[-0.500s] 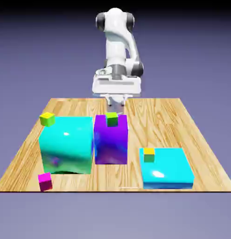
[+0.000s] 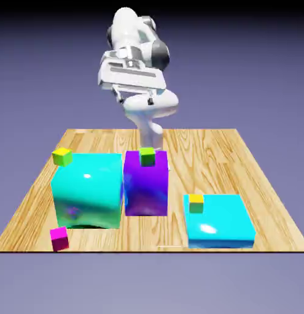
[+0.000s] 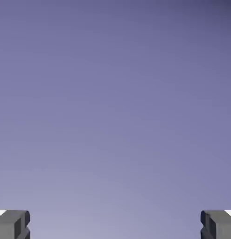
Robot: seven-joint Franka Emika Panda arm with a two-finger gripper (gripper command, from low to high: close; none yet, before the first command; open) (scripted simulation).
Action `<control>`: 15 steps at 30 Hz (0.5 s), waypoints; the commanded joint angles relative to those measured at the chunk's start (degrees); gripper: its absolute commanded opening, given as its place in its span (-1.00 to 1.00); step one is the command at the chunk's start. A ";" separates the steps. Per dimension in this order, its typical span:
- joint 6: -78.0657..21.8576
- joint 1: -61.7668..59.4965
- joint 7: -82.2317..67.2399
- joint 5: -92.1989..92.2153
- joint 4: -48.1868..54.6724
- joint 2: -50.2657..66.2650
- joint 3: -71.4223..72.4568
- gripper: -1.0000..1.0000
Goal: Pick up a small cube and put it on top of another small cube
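Hovering above the table [image 2: 265, 205] with fingers wide apart, the hand [image 2: 136, 101] has the yellow-topped lime cube [image 2: 62, 157] at 8 o'clock in the exterior view, by the cyan block's [image 2: 89, 190] corner; the magenta cube [image 2: 59, 239], at 7, sits near the table's edge; bare wood lies at 4.

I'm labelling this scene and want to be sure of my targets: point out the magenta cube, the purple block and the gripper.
Magenta cube [image 2: 59, 239]: exterior view, front face.
Purple block [image 2: 146, 192]: exterior view, front face.
Gripper [image 2: 136, 100]: exterior view, midway between its fingertips.
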 commanded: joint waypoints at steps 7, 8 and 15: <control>-8.06 11.83 -14.56 -3.19 8.62 -3.09 -14.54 0.00; -9.21 13.52 -16.64 -3.65 9.85 -3.53 -16.61 0.00; -17.27 25.34 -31.21 -6.84 18.46 -6.63 -31.15 0.00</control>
